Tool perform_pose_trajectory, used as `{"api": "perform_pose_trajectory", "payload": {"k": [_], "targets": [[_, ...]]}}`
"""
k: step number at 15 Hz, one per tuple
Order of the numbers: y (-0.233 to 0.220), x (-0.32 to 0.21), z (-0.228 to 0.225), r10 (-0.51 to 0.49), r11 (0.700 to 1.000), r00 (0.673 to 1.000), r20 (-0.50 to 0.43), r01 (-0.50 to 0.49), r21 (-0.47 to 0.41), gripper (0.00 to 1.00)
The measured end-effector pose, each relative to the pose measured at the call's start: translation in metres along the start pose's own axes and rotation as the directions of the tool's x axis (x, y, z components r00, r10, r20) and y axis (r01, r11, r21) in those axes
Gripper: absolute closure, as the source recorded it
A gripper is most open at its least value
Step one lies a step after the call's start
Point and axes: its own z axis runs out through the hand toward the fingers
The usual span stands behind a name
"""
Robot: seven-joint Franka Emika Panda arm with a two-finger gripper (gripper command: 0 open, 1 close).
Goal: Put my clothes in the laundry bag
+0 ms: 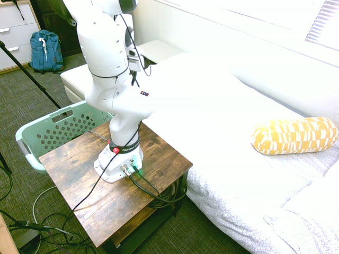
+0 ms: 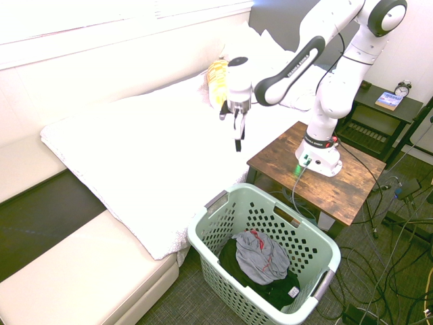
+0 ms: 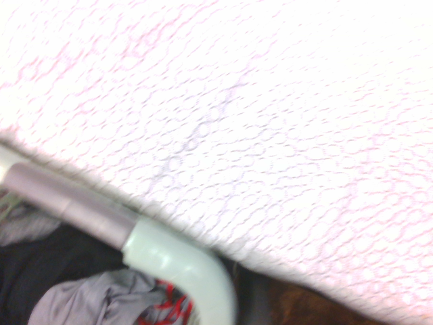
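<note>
One white Franka arm, elbow bent; wrist upright; two-finger gripper (image 2: 237,132), empty, pointing down.
</note>
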Motion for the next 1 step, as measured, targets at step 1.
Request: {"api": "perform_pose_trajectory", "payload": {"k": [1], "targets": [[0.0225,0.0359,-0.0141,0.044,0.999,0.999,-0.001,-0.044,0.018,0.0]]}}
